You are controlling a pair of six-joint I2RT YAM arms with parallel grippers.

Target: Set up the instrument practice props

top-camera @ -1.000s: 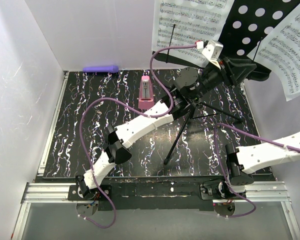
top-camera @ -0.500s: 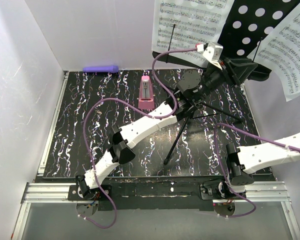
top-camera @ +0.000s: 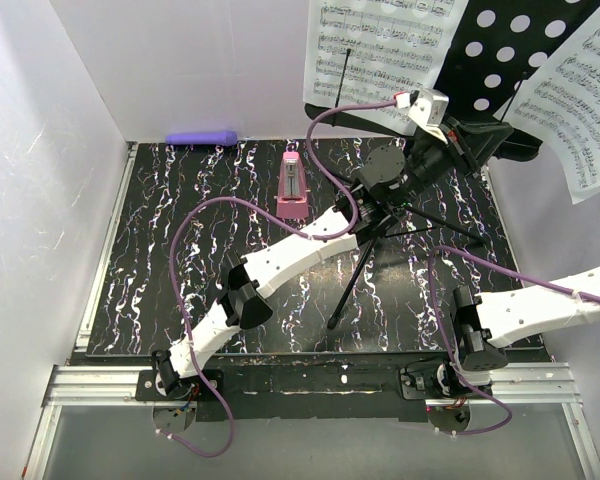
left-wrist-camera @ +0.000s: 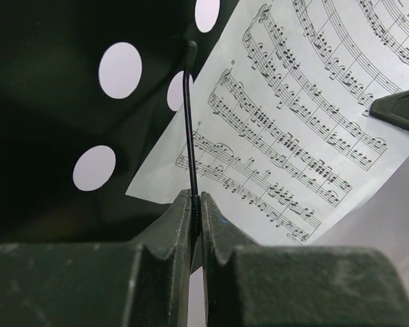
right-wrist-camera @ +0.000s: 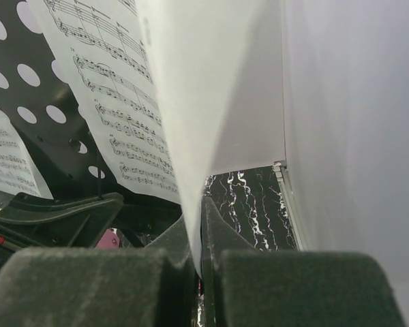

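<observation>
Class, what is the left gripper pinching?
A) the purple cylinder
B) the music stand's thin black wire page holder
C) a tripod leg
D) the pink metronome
B: in the left wrist view the left gripper is shut on the thin black wire page holder, which rises from between its fingers.

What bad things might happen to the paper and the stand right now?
The left tool pinches the thin wire page holder of the music stand. A hard pull might bend the wire or tip the stand on its tripod legs. The right tool grips the sheet-music page by its edge, so a tug might crease or tear it.
</observation>
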